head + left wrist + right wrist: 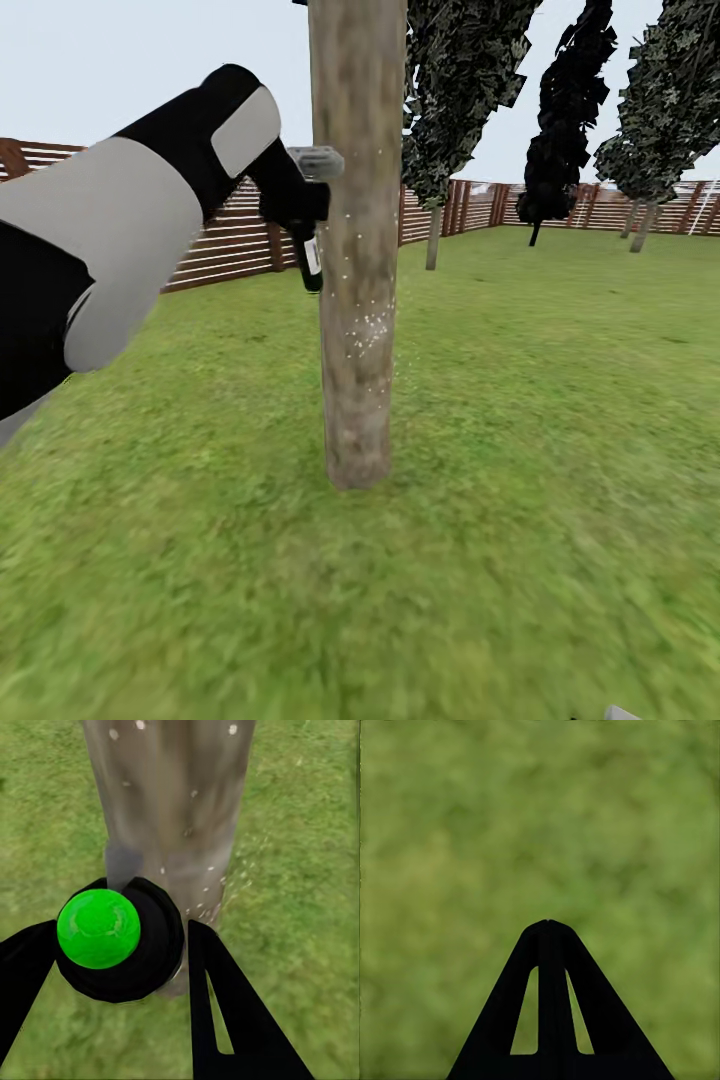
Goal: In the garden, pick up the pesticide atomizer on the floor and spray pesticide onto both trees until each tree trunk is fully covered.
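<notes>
Closest to the head camera, filling the left side of the frame, is the robot's left arm, white and black, reaching up toward the middle. Its left gripper (pixel 305 205) is clamped on the pesticide atomizer (pixel 311 258), which hangs just beside the tree trunk (pixel 356 300) at centre frame. From the head view the atomizer is a small dark bottle with a pale label, its lower end pointing down; whether it touches the bark I cannot tell.

From the left wrist view the atomizer (pixel 120 939) looks like a round black body with a bright green cap facing the camera, sitting between the two black fingers (pixel 225 1012). A greyish part of it runs toward the trunk (pixel 169 810), too blurred to make out.

White specks of pesticide (pixel 368 332) dot the mottled grey-brown trunk around its middle. Its crown is cut off by the top edge.

Right gripper (pixel 547 924), seen from its own wrist camera, has its fingertips pressed together with nothing between them, over blurred green lawn (pixel 540 817).

Further trees (pixel 450 90) stand along the brown slatted fence (pixel 235 235) in the upper part of the frame.
</notes>
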Robot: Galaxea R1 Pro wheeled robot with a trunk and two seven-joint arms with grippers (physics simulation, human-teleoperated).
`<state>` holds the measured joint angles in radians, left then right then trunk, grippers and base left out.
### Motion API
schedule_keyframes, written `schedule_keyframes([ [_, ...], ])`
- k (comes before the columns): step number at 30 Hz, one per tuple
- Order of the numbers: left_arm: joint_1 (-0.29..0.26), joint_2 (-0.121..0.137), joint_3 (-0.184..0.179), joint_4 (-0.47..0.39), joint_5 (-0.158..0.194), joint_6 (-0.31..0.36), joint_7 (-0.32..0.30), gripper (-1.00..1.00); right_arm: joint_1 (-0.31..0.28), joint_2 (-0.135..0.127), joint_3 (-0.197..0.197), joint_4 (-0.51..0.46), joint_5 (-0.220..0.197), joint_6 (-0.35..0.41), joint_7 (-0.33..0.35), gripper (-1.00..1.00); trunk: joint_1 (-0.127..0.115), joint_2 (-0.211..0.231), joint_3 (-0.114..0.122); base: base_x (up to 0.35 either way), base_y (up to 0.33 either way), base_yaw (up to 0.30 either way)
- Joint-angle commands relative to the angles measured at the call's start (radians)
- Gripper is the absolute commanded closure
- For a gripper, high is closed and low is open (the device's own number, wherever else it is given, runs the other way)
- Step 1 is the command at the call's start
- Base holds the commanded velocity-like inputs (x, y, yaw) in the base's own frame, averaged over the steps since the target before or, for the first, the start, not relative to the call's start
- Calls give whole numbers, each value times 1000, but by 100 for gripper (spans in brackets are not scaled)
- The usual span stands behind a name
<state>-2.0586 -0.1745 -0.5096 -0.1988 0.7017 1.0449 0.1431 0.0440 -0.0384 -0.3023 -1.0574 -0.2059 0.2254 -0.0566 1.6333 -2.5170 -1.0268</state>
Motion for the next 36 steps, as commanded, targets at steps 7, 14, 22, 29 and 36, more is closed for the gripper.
schedule_keyframes([
  [7,-57,0,-3,-2,16,2,8,100,0,0,3,-3,-10,5,-6,100,0,0,-1,0,0,0],
  [14,-57,0,-3,-1,18,2,7,100,0,-1,8,-3,-10,5,-6,100,0,0,-1,0,0,0],
  [22,163,0,-3,-3,16,2,7,100,0,0,8,-3,-10,5,-6,100,0,0,-1,0,0,0],
  [29,354,0,-4,-25,13,2,7,100,0,0,6,-3,-12,5,-5,100,0,0,-1,0,0,0],
  [36,563,7,-76,-207,9,2,7,100,0,7,4,0,-12,4,-5,100,0,0,-1,0,0,0],
])
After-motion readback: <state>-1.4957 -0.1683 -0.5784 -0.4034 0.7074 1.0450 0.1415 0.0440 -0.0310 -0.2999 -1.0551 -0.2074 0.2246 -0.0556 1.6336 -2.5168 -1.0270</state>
